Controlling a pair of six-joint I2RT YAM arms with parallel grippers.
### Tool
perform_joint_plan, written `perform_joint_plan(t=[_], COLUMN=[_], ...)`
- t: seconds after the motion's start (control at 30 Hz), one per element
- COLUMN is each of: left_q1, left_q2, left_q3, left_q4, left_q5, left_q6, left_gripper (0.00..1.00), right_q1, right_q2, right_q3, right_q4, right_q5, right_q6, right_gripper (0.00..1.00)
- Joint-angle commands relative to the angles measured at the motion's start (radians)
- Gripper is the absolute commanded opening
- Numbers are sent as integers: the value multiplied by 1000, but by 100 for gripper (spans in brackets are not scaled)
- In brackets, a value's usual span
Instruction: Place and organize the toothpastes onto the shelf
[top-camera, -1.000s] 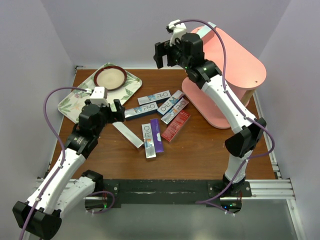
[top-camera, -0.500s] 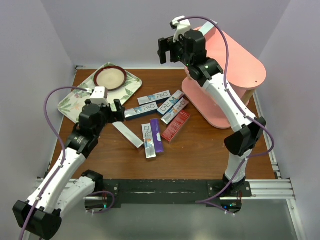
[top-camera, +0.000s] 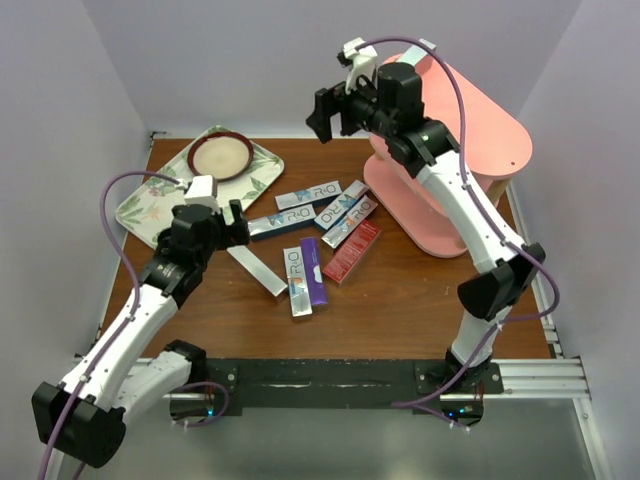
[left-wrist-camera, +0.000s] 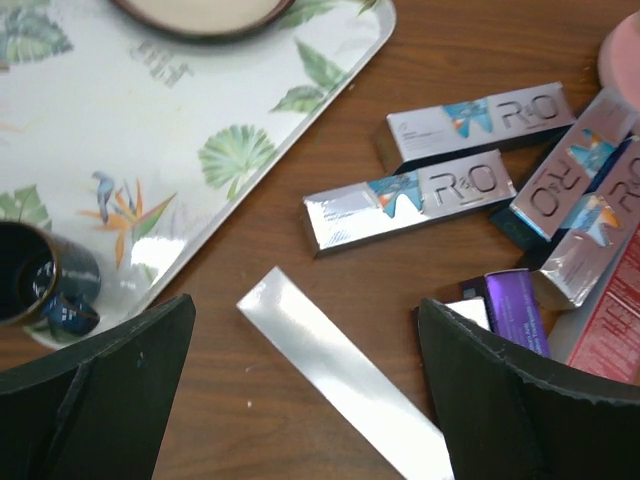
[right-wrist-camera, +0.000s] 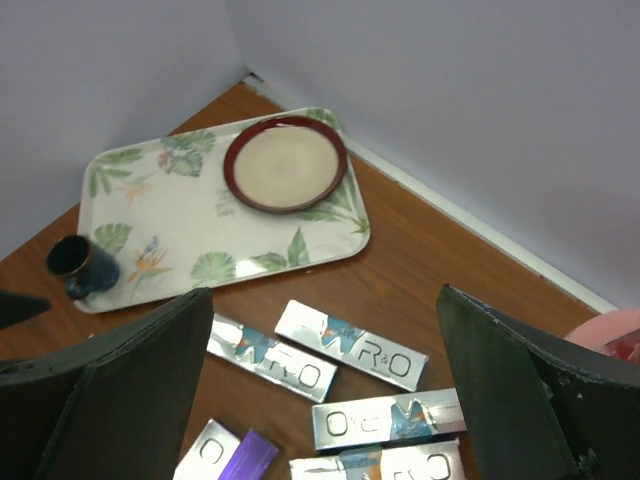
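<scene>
Several toothpastes lie loose in the middle of the table: silver R.O boxes (top-camera: 308, 194) (right-wrist-camera: 350, 345), a purple box (top-camera: 314, 272), a red box (top-camera: 351, 251) and a plain silver box (top-camera: 255, 268) (left-wrist-camera: 340, 375). The pink shelf (top-camera: 470, 120) stands at the back right. My left gripper (top-camera: 225, 228) (left-wrist-camera: 305, 320) is open and empty, well above the table near the plain silver box. My right gripper (top-camera: 335, 110) (right-wrist-camera: 325, 300) is open and empty, held high above the boxes, beside the shelf's top board.
A leaf-patterned tray (top-camera: 165, 200) (left-wrist-camera: 130, 130) at the back left holds a red-rimmed plate (top-camera: 220, 155) (right-wrist-camera: 285, 165) and a dark cup (right-wrist-camera: 82, 265) (left-wrist-camera: 35, 275). Purple walls close in the table on three sides.
My right gripper barely moved, still open. My left gripper sank slightly near the plain silver box.
</scene>
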Motion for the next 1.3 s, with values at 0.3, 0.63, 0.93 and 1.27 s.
perform_joint_plan(t=[0.3,0.63,0.93,1.27], left_q1=[4,-97,-159,-168], left_q2=[74,304,406,467], left_q3=[-20,-5,-29,-23], left_q4=[-143,-133,-134,-58], left_q5=[-84,-125,-225,-211], left_q6=[-250,-391,-475,-515], left_gripper=[100,100,100,91], right_q1=[124,135,144,149], right_q2=[-321,-425,-473,-479], right_q3=[-492,-894,-1032,-1078], right_q4=[-6,115,152,161], right_q5=[-72,-99,-131,-148], right_q6=[-86,9,20,28], right_gripper=[99,99,99,99])
